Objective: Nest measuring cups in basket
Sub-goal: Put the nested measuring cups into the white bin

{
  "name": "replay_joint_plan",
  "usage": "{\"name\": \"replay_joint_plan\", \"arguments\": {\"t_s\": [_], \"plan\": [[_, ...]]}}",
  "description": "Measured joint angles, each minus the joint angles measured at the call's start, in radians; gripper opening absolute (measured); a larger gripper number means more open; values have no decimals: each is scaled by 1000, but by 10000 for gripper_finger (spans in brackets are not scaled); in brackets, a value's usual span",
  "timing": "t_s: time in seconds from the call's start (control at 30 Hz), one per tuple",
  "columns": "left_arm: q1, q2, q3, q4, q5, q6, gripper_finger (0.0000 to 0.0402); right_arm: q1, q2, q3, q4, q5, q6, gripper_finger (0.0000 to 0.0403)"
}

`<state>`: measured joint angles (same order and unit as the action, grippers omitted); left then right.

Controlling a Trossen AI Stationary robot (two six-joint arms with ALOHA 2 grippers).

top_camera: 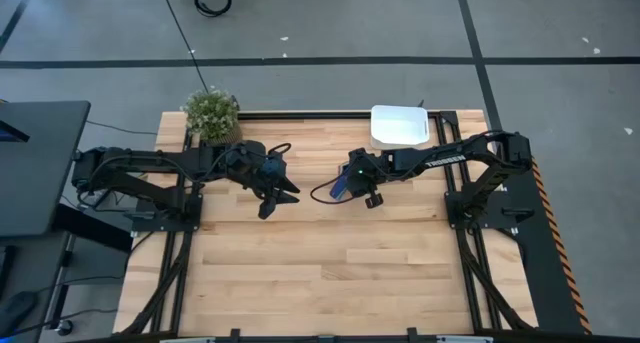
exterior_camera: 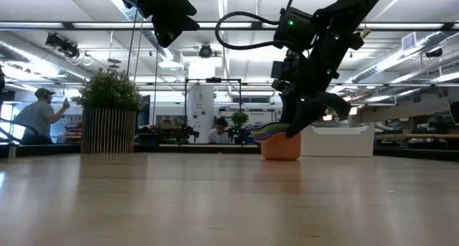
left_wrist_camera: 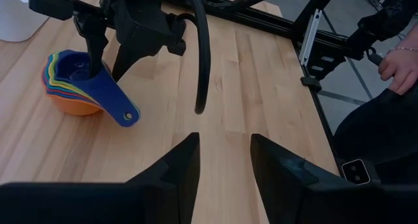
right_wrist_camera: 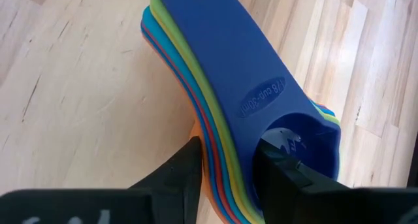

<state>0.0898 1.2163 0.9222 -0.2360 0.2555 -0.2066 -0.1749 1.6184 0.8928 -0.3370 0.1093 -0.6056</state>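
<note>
The measuring cups (left_wrist_camera: 77,87) sit nested in one stack, orange outermost and dark blue innermost, handles fanned together; the orange cup's base (exterior_camera: 280,151) rests on the table. My right gripper (right_wrist_camera: 225,168) comes down on the stack (top_camera: 340,188) and is shut on its wall. The white basket (top_camera: 400,126) stands at the far edge, behind the stack, and shows in the low view (exterior_camera: 337,140) too. My left gripper (left_wrist_camera: 225,160) hangs open in the air (top_camera: 278,201), to the left of the stack, touching nothing. My right gripper holds the nested stack by its wall at the root of the handles (right_wrist_camera: 225,142). One finger (right_wrist_camera: 284,168) is inside the dark blue cup's bowl, the other (right_wrist_camera: 186,168) outside the stacked rims. The fingers slant down from above, and the stack stands upright on the table.
A potted green plant (top_camera: 211,113) stands at the far left corner of the table. The near half of the wooden table (top_camera: 320,283) is bare. In the room beyond, people sit at desks, and a hand (left_wrist_camera: 398,64) shows past the table's near side.
</note>
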Motion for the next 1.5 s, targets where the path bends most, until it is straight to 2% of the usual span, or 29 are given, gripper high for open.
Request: {"name": "replay_joint_plan", "arguments": {"t_s": [0.63,0.9,1.5], "plan": [[0,0,0,0,0,0,142,-27,2,53,-82,-40,11,119],[0,0,0,0,0,0,142,-42,0,54,-83,-41,12,97],[0,0,0,0,0,0,142,-48,0,54,-83,-53,10,94]]}}
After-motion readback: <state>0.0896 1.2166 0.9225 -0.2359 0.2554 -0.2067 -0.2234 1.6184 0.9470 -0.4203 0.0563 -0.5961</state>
